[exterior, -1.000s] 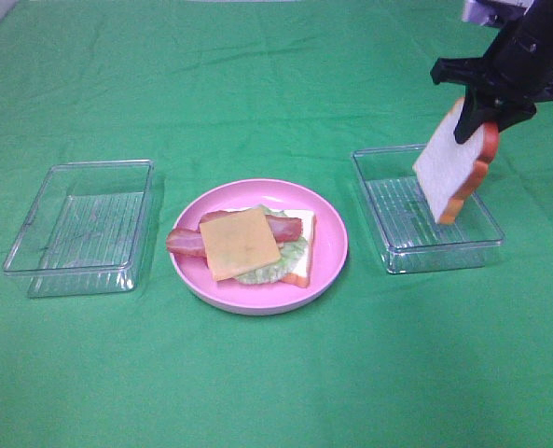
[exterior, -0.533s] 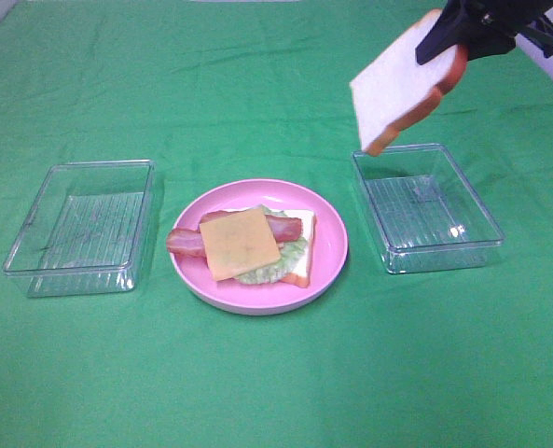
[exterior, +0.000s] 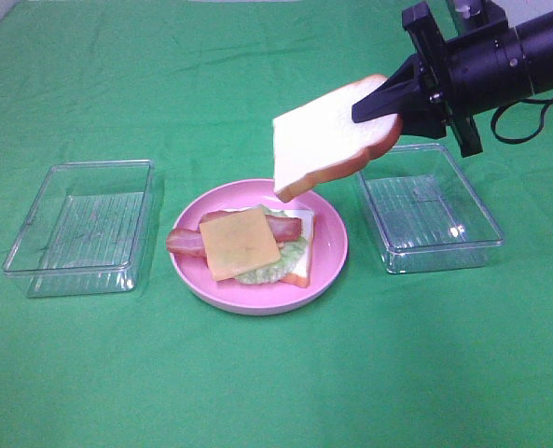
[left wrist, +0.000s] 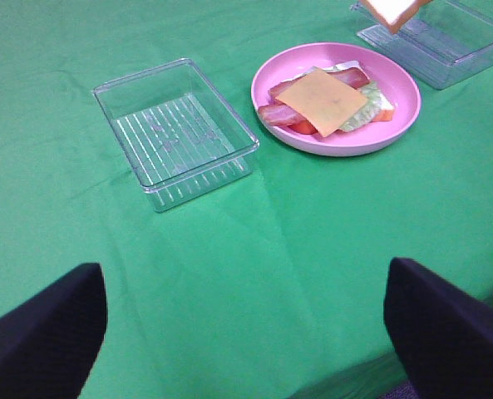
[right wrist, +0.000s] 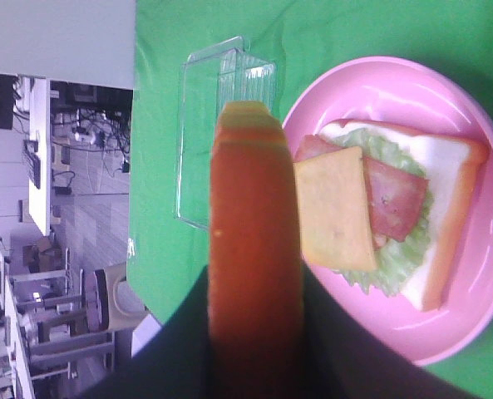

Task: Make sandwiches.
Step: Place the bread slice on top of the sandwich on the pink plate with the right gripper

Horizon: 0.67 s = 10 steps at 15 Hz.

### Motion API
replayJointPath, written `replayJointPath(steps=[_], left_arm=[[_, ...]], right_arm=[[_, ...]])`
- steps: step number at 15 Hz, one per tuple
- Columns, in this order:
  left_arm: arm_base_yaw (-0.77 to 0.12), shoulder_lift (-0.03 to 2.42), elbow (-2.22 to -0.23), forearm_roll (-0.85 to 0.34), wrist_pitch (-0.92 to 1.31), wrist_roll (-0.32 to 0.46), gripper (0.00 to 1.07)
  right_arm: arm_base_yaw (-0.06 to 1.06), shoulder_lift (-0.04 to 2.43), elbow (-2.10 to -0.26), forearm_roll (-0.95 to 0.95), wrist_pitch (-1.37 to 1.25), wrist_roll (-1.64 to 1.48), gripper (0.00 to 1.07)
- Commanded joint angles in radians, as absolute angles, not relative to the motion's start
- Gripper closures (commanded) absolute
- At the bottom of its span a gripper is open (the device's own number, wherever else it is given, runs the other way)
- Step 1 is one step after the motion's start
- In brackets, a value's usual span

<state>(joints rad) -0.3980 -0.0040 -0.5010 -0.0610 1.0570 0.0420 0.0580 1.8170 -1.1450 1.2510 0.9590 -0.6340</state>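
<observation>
An open sandwich lies on the pink plate [exterior: 330, 245]: a bread slice [exterior: 302, 261], lettuce [exterior: 274, 269], bacon [exterior: 185, 243] and a yellow cheese square [exterior: 241, 243] on top. A second bread slice [exterior: 327, 138] hangs tilted above the plate's far right rim, with my right gripper [exterior: 380, 103] shut on its crust. In the right wrist view that slice [right wrist: 254, 249] shows edge-on, with the stack [right wrist: 371, 224] below it. My left gripper [left wrist: 246, 349] stands open near the table's front, its fingers [left wrist: 42, 332] wide apart with nothing between them.
A clear plastic tray [exterior: 80, 224] sits left of the plate, and another [exterior: 430, 210] sits to its right, under the right arm. A green cloth [exterior: 276, 373] covers the table.
My right gripper has lifted the bread slice out of the right tray and carried it left. It now hangs over the plate's rim, tilted flatter.
</observation>
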Motion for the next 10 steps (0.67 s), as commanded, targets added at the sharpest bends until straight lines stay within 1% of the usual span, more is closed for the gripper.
replayJointPath(steps=[1, 3, 6, 10], left_arm=[[-0.399, -0.028, -0.500, -0.059, 1.046, 0.039, 0.21], [-0.399, -0.028, -0.500, -0.059, 1.046, 0.039, 0.21], [-0.399, -0.028, -0.500, -0.059, 1.046, 0.039, 0.21], [-0.399, -0.028, -0.500, -0.059, 1.046, 0.038, 0.21]], right_arm=[[0.109, 1.849, -1.110, 1.328, 0.912, -0.689, 1.07], [0.191, 1.892, -1.111, 1.391, 0.896, -0.696, 1.07], [0.275, 1.979, -1.111, 1.571, 0.880, -0.756, 1.07], [0.297, 2.089, -1.111, 1.676, 0.887, -0.761, 1.07]])
